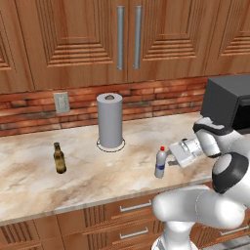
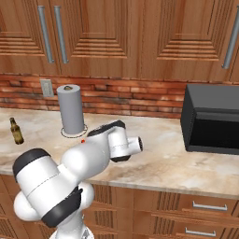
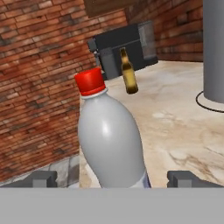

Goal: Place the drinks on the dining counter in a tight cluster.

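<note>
The small clear red-capped bottle, upright near the worktop's front edge, is best gripped squarely by the open-jawed two-finger gripper straddling it.

I'm seeing open counter lying between the brown bottle and red-capped bottle, the paper-towel roll standing behind.

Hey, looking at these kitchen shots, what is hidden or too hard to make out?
- Clear red-capped bottle: in the right base view the arm covers all but its cap.
- Its base: cut off low in the hand view, so finger contact is unclear.
- Brown bottle: too small to read a label.
- Black microwave: cropped by the right edge in both base views.
</note>
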Controlling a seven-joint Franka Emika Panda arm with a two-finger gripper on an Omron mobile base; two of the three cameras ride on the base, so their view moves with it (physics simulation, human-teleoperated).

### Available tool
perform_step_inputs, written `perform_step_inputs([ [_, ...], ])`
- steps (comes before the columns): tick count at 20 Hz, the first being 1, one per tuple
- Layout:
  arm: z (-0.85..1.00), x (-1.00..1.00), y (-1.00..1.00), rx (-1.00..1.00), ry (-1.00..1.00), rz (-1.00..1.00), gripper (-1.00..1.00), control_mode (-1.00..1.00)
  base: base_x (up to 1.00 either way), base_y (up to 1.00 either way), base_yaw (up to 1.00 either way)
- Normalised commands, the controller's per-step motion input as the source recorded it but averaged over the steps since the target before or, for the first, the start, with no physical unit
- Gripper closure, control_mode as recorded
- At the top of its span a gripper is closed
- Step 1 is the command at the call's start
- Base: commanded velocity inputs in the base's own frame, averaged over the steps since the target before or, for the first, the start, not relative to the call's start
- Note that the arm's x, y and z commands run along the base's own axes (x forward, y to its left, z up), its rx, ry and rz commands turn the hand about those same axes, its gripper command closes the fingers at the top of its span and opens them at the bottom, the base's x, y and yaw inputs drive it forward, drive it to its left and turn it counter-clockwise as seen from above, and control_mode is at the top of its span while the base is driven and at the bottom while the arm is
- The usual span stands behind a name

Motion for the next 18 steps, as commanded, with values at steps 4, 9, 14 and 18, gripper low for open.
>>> perform_step_inputs([
  [4,0.0,0.0,0.12,0.0,0.0,0.0,-1.0,-1.0,0.0,0.0,0.0],
  [9,0.0,0.0,0.15,0.0,0.0,0.0,-1.0,-1.0,0.0,0.0,0.0],
  [14,0.0,0.0,0.17,0.0,0.0,0.0,-1.0,-1.0,0.0,0.0,0.0],
  [18,0.0,0.0,0.14,0.0,0.0,0.0,-1.0,-1.0,0.0,0.0,0.0],
])
